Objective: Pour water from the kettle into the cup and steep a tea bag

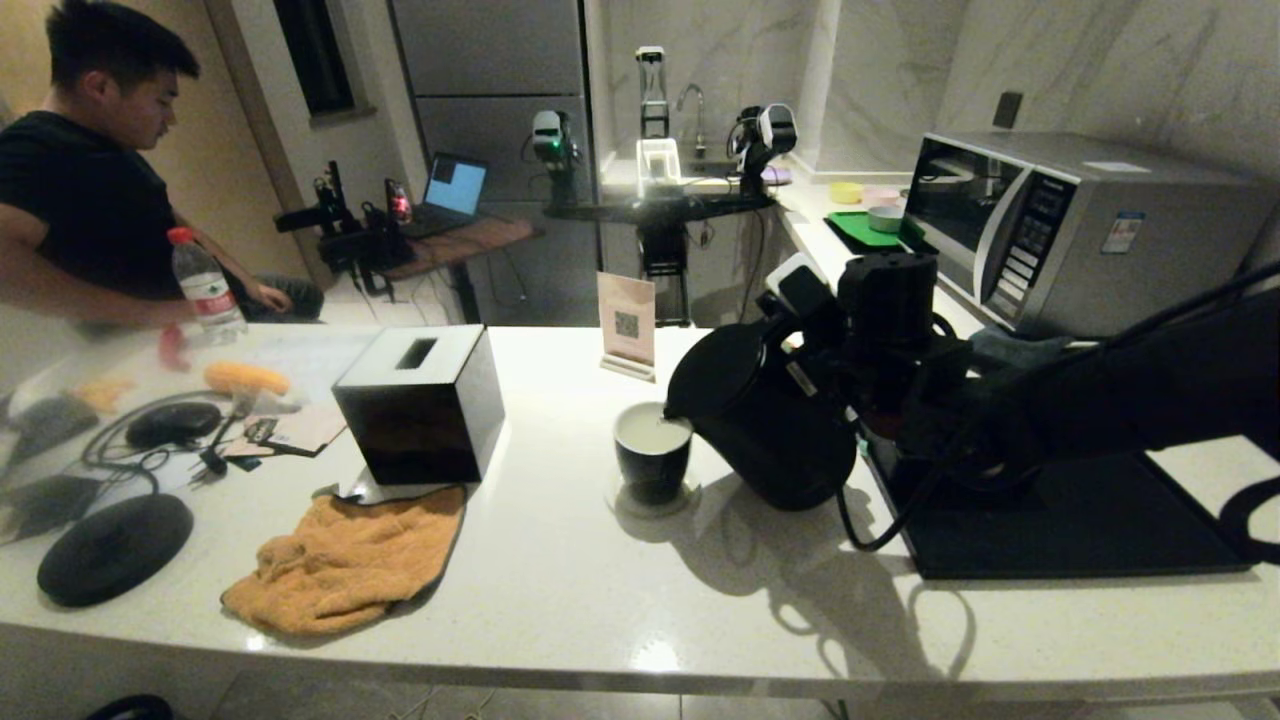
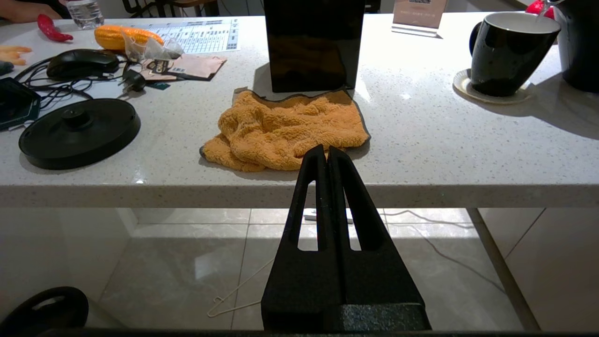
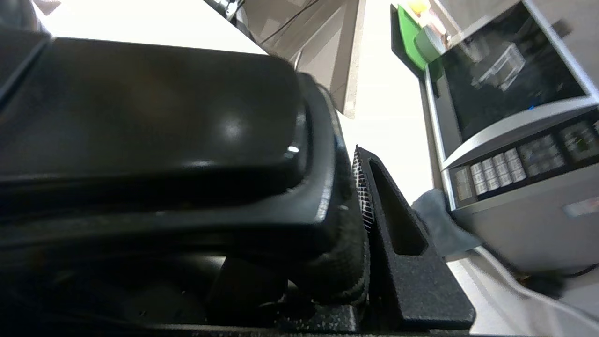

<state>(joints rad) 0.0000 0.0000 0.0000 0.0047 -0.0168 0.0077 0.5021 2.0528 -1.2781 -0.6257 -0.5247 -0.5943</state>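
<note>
The black kettle (image 1: pixel 770 420) hangs tilted toward the left, its spout over the rim of the cup (image 1: pixel 652 455). My right gripper (image 1: pixel 838 352) is shut on the kettle's loop handle (image 3: pixel 187 140); one finger (image 3: pixel 374 201) presses its side, the other is hidden behind it. The glossy black cup (image 2: pixel 507 51), white inside, stands on a small coaster. A small greyish pouch, the tea bag (image 2: pixel 157 47), lies beside a yellow corn cob at the far left. My left gripper (image 2: pixel 327 152) is shut and empty, parked in front of the counter's front edge.
A black square box (image 1: pixel 420 405) stands left of the cup with an orange cloth (image 1: pixel 350 560) in front. The kettle's round base (image 1: pixel 115 548), a mouse and cables lie far left. A black mat (image 1: pixel 1070 520) and microwave (image 1: pixel 1080 225) are at right. A person sits at the far left.
</note>
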